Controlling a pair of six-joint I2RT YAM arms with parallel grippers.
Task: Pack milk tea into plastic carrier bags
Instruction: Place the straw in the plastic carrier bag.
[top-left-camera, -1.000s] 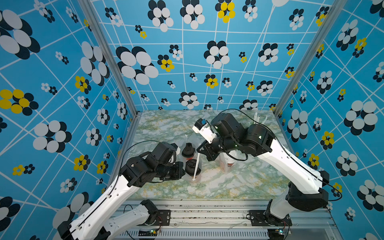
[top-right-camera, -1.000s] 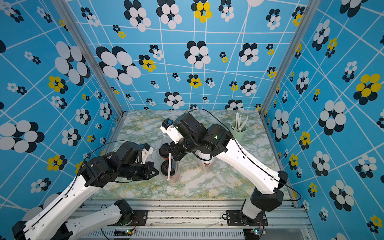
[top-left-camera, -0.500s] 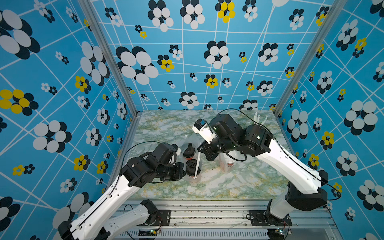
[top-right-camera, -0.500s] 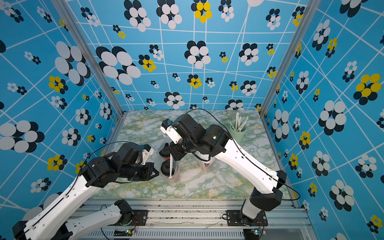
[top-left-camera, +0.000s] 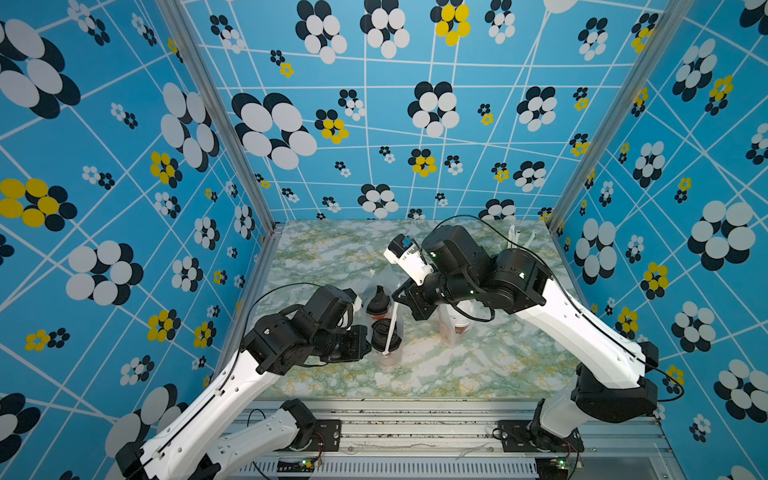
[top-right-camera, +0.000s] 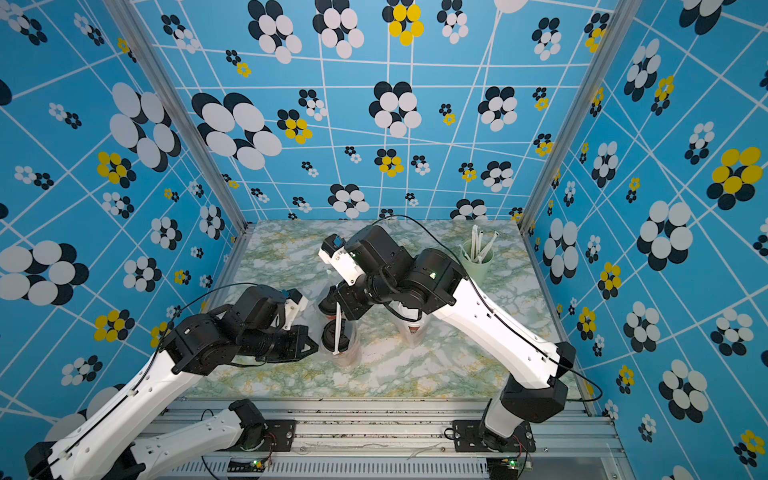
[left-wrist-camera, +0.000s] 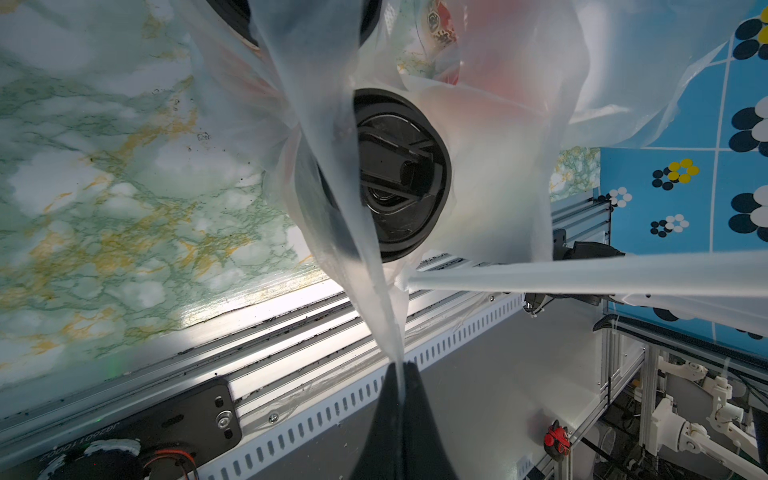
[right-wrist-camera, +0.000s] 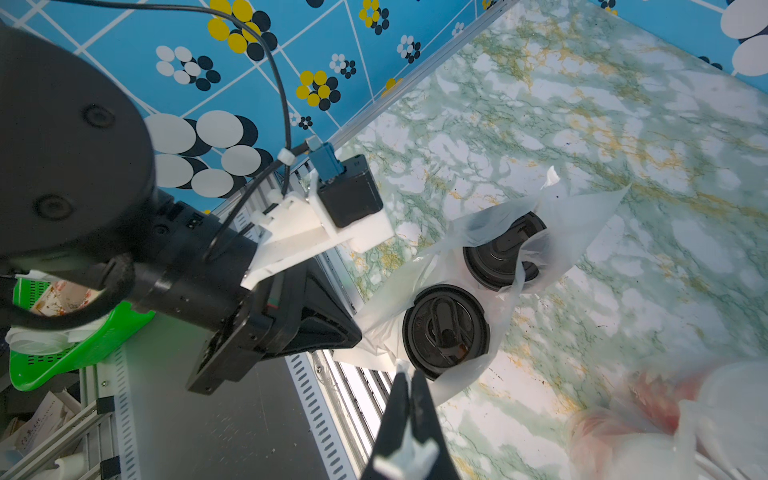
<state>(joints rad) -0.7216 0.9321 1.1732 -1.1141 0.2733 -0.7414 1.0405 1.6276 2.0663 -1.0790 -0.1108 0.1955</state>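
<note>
Left gripper (left-wrist-camera: 398, 370): pressed together; we see it pinching one handle of the carrier bag (right-wrist-camera: 582, 232).
Right gripper (right-wrist-camera: 406, 376): pressed together, pinching a white straw over the same bag.
Milk tea: two black-lidded cups (top-left-camera: 380, 340) stand inside this bag, centre of both top views, on the counter (top-left-camera: 457, 374).

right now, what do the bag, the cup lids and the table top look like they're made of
Carrier bag: thin clear plastic film, slightly frosted; it creases, and the black lids show through it. Those lids: moulded rigid plastic, glossy, with highlights on the ridges. Table top: smooth, with a green-and-gold marble look, probably a printed laminate rather than stone; cannot tell for sure.
</note>
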